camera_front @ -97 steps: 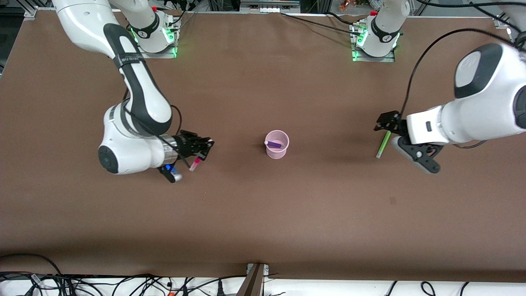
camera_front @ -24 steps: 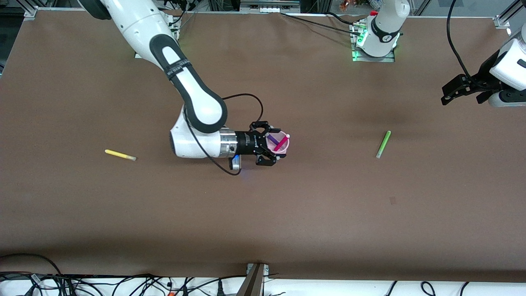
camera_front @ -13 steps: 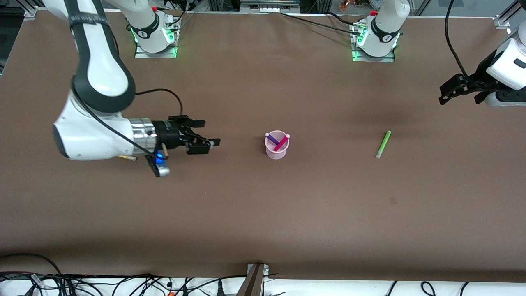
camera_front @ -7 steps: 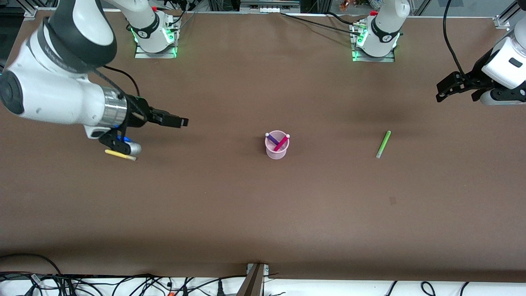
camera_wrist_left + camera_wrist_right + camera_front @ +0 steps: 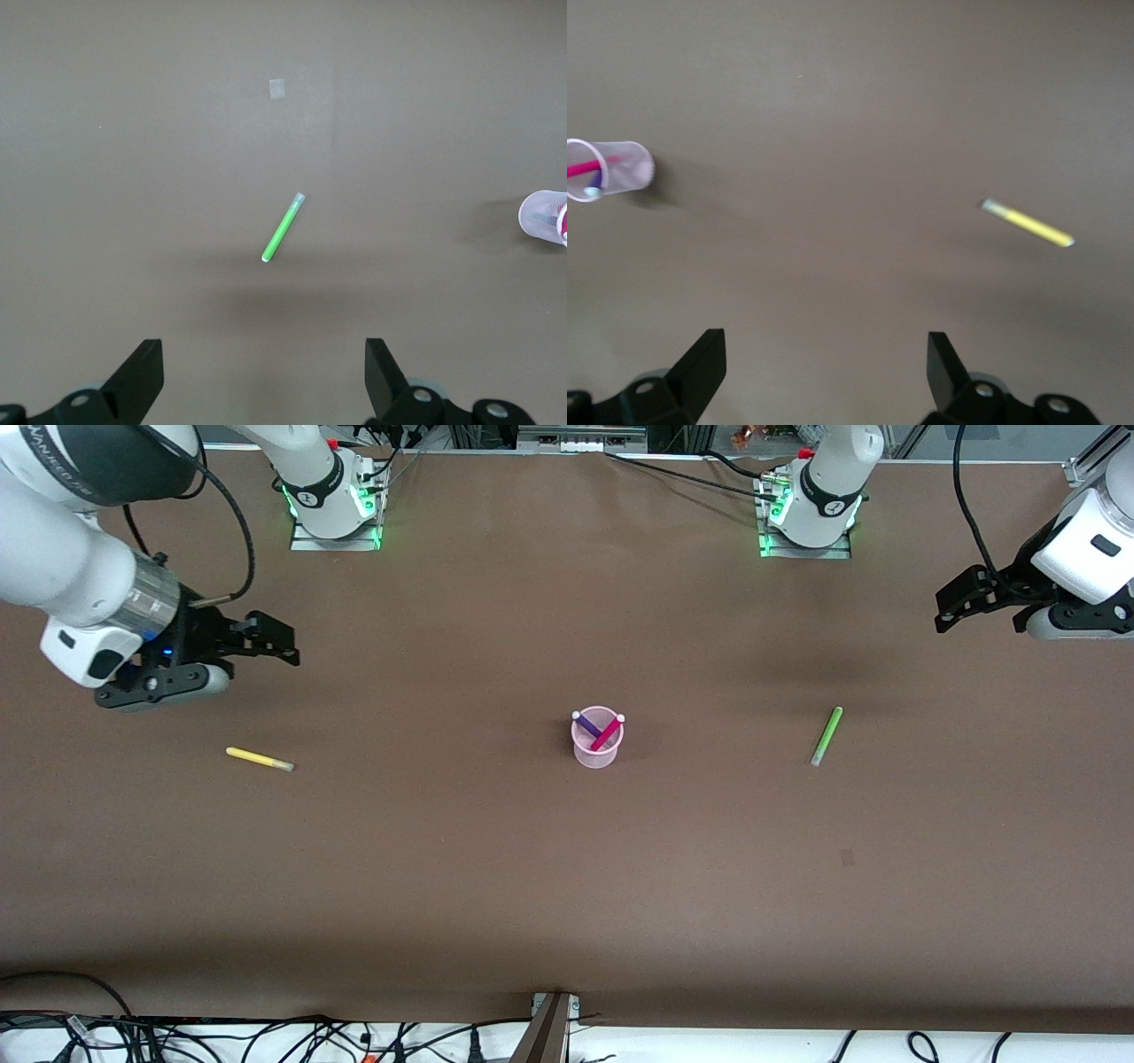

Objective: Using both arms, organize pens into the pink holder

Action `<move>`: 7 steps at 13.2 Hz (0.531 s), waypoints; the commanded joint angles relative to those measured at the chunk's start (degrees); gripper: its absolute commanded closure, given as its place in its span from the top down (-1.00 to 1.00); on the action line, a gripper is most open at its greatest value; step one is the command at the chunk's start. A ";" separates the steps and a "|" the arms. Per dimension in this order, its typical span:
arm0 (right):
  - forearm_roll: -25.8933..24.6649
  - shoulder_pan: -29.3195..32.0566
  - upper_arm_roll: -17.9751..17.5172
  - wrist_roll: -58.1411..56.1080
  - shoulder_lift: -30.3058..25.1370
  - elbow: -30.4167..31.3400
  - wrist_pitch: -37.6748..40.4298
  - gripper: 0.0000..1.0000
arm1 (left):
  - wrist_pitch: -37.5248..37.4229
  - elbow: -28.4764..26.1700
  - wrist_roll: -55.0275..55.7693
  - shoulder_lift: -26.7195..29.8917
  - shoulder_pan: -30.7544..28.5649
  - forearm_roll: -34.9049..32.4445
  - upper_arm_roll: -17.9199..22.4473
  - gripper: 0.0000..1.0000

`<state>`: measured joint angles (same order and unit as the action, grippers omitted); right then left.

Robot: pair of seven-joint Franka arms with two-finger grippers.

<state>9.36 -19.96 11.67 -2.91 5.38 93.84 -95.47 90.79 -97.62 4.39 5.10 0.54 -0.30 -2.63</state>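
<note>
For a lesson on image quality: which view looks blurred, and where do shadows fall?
Right wrist view: yellow pen and holder look smeared. Left wrist view: green pen is crisp, with a soft shadow on the table beside it. Front view: sharp, dim band along the near edge.

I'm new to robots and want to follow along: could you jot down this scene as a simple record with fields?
holder: pink holder, upright, mid-table
pens in holder: purple pen and magenta pen, leaning crossed
pens on table: yellow pen toward the right arm's end; green pen toward the left arm's end
left hand: open, empty, raised above table
right hand: open, empty, raised above table
pens left: two
</note>
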 commanded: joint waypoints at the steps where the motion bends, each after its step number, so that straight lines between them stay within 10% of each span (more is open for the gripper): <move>1: -5.02 1.68 -0.24 -2.81 -1.77 2.32 -1.30 0.99 | -1.49 3.05 0.71 -1.84 0.07 -1.02 -0.09 1.00; 7: -6.63 1.24 -0.59 -1.92 -1.42 -0.85 0.29 0.99 | -1.93 6.21 0.44 -4.04 0.34 -1.11 -0.09 1.00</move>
<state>3.83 -18.68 11.41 -4.83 4.62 93.77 -95.97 90.76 -94.90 4.39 3.20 0.54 -0.30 -2.59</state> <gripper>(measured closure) 0.000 0.000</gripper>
